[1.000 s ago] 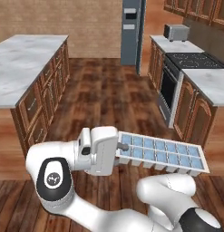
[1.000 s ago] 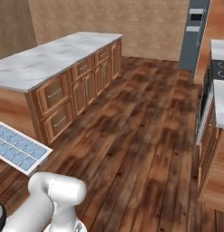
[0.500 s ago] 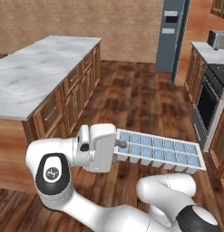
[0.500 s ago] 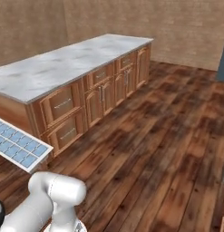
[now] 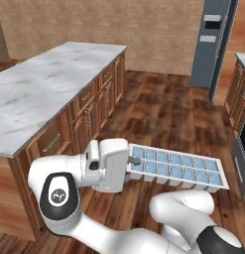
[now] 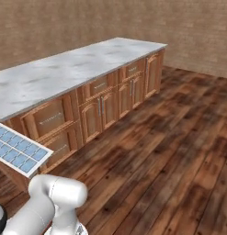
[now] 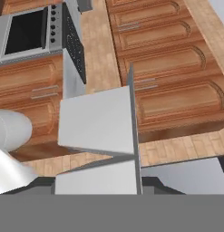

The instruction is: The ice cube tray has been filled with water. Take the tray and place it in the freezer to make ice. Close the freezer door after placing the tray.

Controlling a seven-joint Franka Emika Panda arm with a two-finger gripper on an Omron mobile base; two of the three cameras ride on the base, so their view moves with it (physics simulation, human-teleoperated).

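The ice cube tray [image 5: 177, 167] sticks out level to the right of the end effector [image 5: 132, 161], high over the wood floor [image 5: 168, 114]. The water [image 5: 186, 167] sits in its cells. The long table [image 5: 49, 89] stands to the left. The freezer [image 5: 215, 42] stands far back on the right.

I find all views evenly and softly lit, with no single light source I can place. The island table [image 5: 49, 94] carries a pale sheen without harsh glare. Shadows are faint. Rendering is slightly soft and pixelated; I see no edge distortion or motion blur.
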